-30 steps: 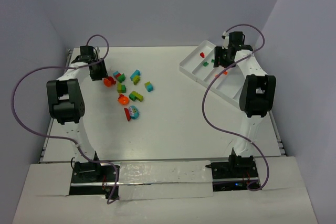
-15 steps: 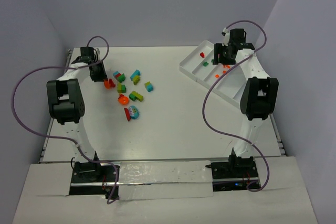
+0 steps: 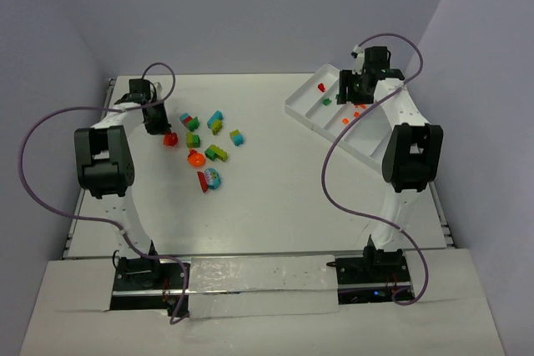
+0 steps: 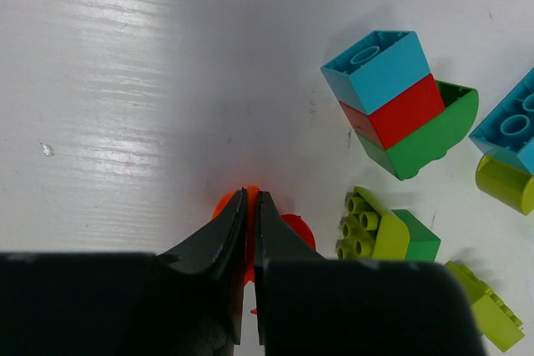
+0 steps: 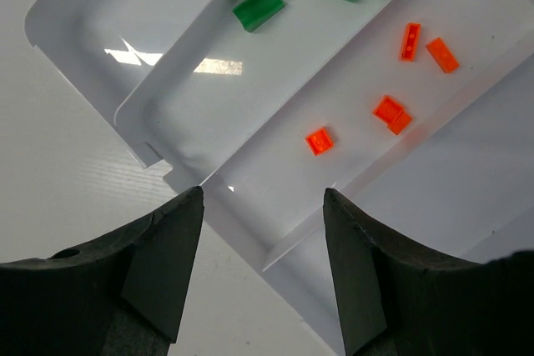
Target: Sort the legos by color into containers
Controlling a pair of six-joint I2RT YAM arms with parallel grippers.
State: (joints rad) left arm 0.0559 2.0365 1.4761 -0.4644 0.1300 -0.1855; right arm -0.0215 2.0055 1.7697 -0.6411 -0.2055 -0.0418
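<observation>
My left gripper (image 4: 249,196) is shut on a thin orange lego (image 4: 222,203) down at the table, with a red piece (image 4: 299,226) touching it on the right. In the top view this gripper (image 3: 163,131) sits at the left edge of the scattered legos (image 3: 215,153). My right gripper (image 5: 263,193) hangs open and empty over the white tray (image 3: 296,106). Of the containers below it, one holds green bricks (image 5: 259,7) and the neighbouring one orange bricks (image 5: 319,140). A red brick (image 3: 321,87) lies in the far compartment.
Close to the left jaws stand a cyan-red-green stack (image 4: 392,97), a yellow-green and green brick (image 4: 375,227), a cyan brick (image 4: 509,122) and a yellow-green plate (image 4: 484,314). Walls enclose the table on three sides.
The left jaws have closed onto the orange lego and the gripper has dropped slightly toward the table. The right gripper has drifted a little further over the tray, still open.
</observation>
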